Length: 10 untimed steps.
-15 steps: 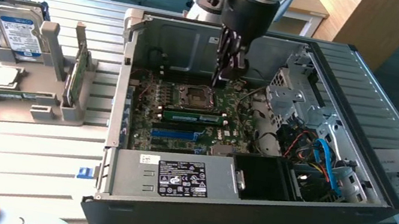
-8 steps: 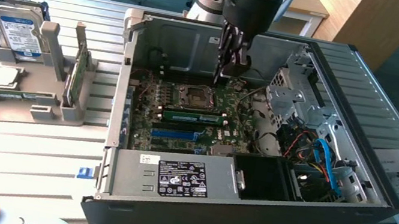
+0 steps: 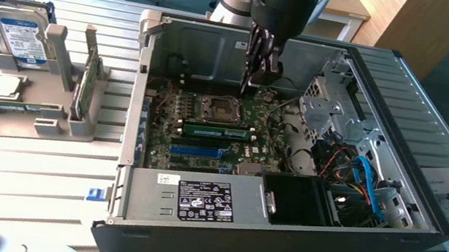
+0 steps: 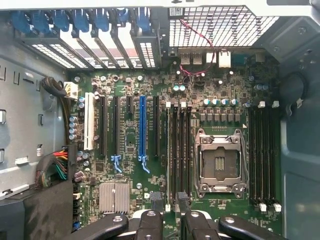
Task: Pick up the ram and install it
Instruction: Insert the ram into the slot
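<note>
On the slatted table (image 3: 17, 163), jaws hang apart inside the case (image 3: 278, 241) near the slotted ram (image 3: 216, 131).

I'm looking into the open computer case (image 4: 20, 100) at the green motherboard (image 4: 127, 145). My fingers (image 4: 150, 224) stand apart, and the gap between them lines up with one bank of black memory slots (image 4: 179, 150). Just beside that bank sits the CPU socket (image 4: 219, 162) in its metal frame, with a second bank of memory slots (image 4: 262, 150) along its other side. Past the first bank I see black expansion slots (image 4: 102, 125), one blue slot (image 4: 141, 127) and one white slot (image 4: 89, 122). A silver heatsink (image 4: 114, 196) sits near the fingers. A cable bundle (image 4: 56, 167) lies at the board's edge beside the white slot.
</note>
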### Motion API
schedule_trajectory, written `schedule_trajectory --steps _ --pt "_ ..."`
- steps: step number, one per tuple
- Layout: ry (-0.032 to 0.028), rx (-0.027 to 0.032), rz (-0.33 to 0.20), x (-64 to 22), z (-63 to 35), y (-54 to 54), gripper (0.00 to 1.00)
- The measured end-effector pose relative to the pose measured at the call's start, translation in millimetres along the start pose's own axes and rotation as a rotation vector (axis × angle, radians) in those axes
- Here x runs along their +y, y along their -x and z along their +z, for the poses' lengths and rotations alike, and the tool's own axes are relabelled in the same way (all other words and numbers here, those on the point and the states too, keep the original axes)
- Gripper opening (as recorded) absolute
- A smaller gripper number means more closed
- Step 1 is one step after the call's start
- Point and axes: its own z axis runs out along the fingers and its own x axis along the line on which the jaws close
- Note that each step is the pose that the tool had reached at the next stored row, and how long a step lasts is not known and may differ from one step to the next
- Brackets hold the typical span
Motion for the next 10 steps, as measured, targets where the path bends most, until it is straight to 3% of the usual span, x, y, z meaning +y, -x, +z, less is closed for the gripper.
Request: schedule_trajectory --steps 10 --pt "0.0000 0.0019 0.000 0.7 -15.6 -0.7 0.25"
